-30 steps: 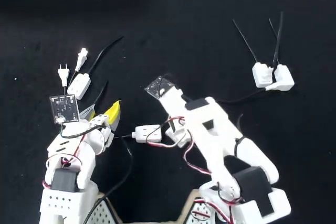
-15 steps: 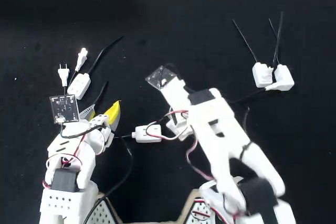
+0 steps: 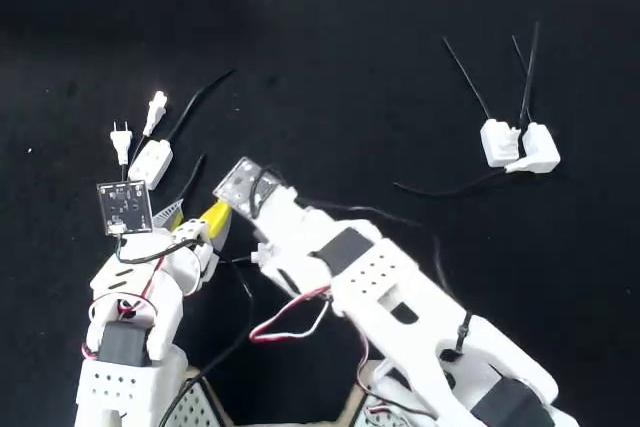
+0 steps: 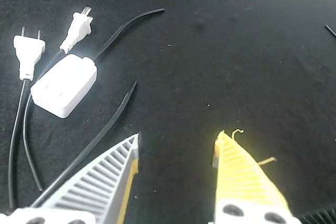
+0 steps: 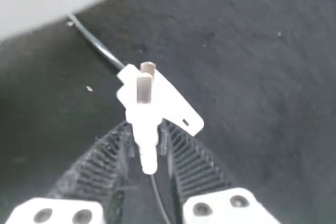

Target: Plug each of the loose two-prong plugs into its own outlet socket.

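My right gripper [image 5: 147, 129] is clenched on a white two-prong plug [image 5: 143, 113], pinching its body between both fingers. The two metal prongs stick out bare beyond my fingertips. Just behind the plug lies a small white socket piece [image 5: 178, 111] on the black table [image 3: 330, 67], with a thin black cable running off it. The prongs are not in any slot, and I cannot tell whether the plug touches the piece. From above, my right arm stretches across to the near left, close beside my left arm.

My left gripper [image 4: 177, 140] is released, its grey and yellow fingers partly open with nothing between them, hanging over bare cloth at the near left. Farther left lie two more loose plugs: one [image 4: 27, 51] at the far left and a second [image 4: 77, 24] just beside it. Both have their prongs exposed. A white socket block [image 4: 64, 85] rests close to them.

At the far right, two white pieces [image 3: 517, 145] touch each other, with cables trailing away. Whether they are plugged together I cannot tell.

As I judge it, the task is early. One plug is in hand but unseated, two wait untouched, and no insertion is clearly finished.
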### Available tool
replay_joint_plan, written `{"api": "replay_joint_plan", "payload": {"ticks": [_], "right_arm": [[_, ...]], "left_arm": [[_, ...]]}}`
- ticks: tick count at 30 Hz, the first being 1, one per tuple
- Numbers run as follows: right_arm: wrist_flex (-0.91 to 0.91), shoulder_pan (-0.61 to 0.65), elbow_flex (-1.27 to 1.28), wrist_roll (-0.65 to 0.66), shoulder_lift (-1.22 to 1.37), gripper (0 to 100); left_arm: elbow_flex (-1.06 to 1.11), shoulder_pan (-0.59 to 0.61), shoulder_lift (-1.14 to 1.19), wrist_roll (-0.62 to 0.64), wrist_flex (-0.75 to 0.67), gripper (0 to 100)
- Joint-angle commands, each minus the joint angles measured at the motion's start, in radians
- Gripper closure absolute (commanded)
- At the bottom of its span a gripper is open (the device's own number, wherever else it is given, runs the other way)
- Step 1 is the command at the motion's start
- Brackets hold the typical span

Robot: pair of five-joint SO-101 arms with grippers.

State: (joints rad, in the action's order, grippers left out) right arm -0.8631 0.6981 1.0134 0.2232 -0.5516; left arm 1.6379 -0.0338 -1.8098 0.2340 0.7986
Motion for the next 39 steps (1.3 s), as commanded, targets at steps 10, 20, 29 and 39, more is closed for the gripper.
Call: {"api": "replay_joint_plan", "payload": {"ticks": [10, 20, 29, 39], "right_arm": [[-0.110, 0.032, -0.136, 0.000, -0.012, 98.8], [-0.259, 0.032, -0.168, 0.000, -0.240, 98.8], [-0.149, 0.031, 0.027, 0.000, -0.246, 98.8], [-0.049, 0.049, 0.048, 0.000, -0.166, 98.8]], "left_arm": [[-0.048, -0.208, -0.009, -0.178, 0.071, 77], [-0.048, -0.202, -0.009, -0.176, 0.071, 77], [-0.088, -0.128, -0.009, -0.169, 0.071, 77], [-0.104, -0.191, -0.011, -0.087, 0.071, 77]]}}
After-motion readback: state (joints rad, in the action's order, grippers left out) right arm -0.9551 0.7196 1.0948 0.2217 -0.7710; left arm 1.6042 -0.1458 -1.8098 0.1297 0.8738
